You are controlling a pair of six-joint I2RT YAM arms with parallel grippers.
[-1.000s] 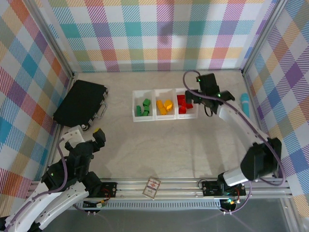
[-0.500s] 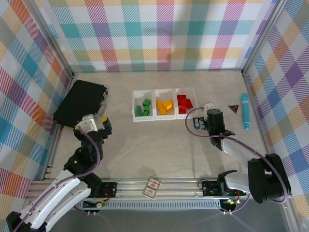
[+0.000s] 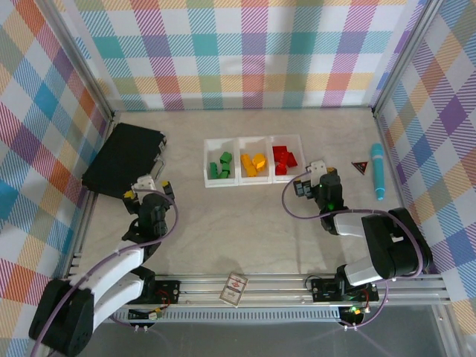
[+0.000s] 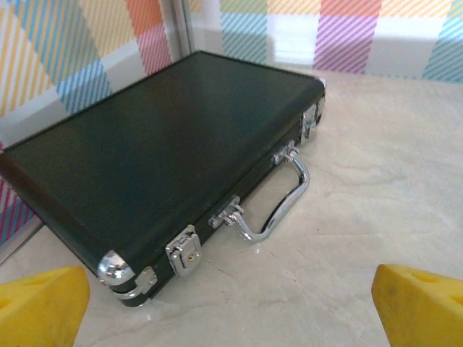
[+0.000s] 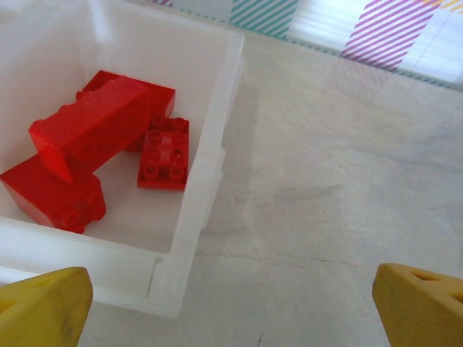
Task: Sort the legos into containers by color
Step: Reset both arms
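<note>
Three joined white containers point(image 3: 254, 181) stand in a row at the table's middle. Green legos point(image 3: 221, 165) lie in the left one, yellow-orange legos point(image 3: 253, 163) in the middle one, red legos point(image 3: 284, 158) in the right one. In the right wrist view the red legos point(image 5: 101, 137) lie inside the tray's wall point(image 5: 202, 195). My right gripper point(image 3: 316, 176) point(image 5: 231, 318) hangs open just near and right of that tray, nothing between its yellow fingertips point(image 5: 423, 307). My left gripper point(image 3: 151, 187) point(image 4: 231, 318) is open and empty, low over bare table.
A flat black case point(image 3: 123, 158) point(image 4: 145, 152) with a chrome handle point(image 4: 286, 199) lies at the far left, just ahead of my left gripper. A teal pen point(image 3: 378, 171) and a small red triangle point(image 3: 360, 166) lie at the right. A red-and-white card point(image 3: 235, 288) leans on the front rail.
My right gripper has drawn back from above the red tray and come down beside its near right corner. My left arm has folded low, its gripper moving closer to the black case.
</note>
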